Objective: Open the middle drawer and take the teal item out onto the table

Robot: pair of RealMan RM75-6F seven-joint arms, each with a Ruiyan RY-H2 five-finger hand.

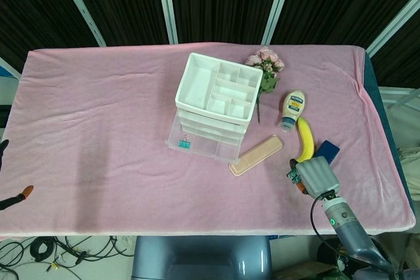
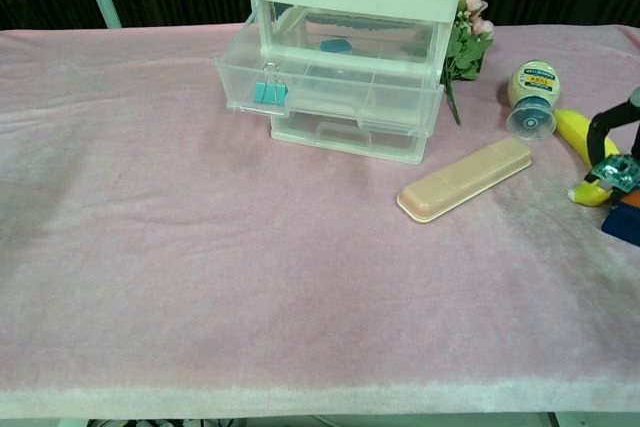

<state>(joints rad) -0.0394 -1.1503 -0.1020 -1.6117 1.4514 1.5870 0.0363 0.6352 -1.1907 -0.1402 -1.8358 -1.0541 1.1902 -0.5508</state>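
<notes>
The drawer unit (image 1: 213,106) (image 2: 350,67) has a white divided top tray and clear drawers. Its middle drawer (image 2: 330,97) stands pulled out toward me. A teal binder clip (image 1: 184,143) (image 2: 268,92) lies in that drawer's front left corner. My right hand (image 1: 314,175) hovers far to the right of the unit, over the near end of the banana, with a small green item in it; the chest view catches only its dark fingers (image 2: 605,132) at the right edge. My left hand (image 1: 10,195) shows only spread fingertips off the table's left edge.
A small blue item (image 2: 336,45) lies in the top drawer. A tan flat case (image 1: 256,155) (image 2: 465,178) lies right of the drawers. A banana (image 1: 304,142), a dark blue box (image 1: 326,151), an upturned mayonnaise bottle (image 1: 293,109) and pink flowers (image 1: 267,67) sit on the right.
</notes>
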